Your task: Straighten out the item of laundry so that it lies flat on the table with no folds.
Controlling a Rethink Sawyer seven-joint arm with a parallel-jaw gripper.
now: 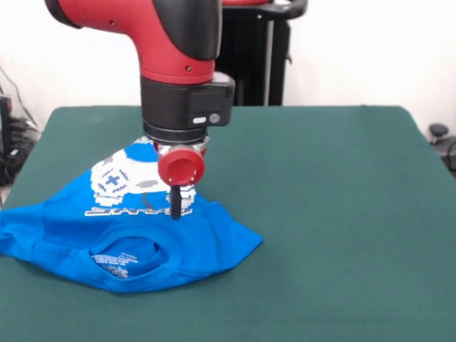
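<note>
The bright blue T-shirt [64, 228] lies bunched on the left part of the dark green table [328, 214]. Its collar [125, 260] faces the near edge, and the white pixel graphic [114, 178] and the lettering sit behind it. The cloth narrows toward the far side and runs in under the arm. A fold ends in a point at the right [246, 242]. My gripper [175, 210] comes straight down from the red and black arm [182, 85]. Its black tip is above the shirt's surface beside the lettering. I cannot see how the jaws stand. The arm hides the far end of the shirt.
The robot's black pedestal [256, 57] stands behind the table's far edge. Cables and dark equipment [11, 142] sit off the table's left side. A small dark object [438, 132] lies beyond the right edge.
</note>
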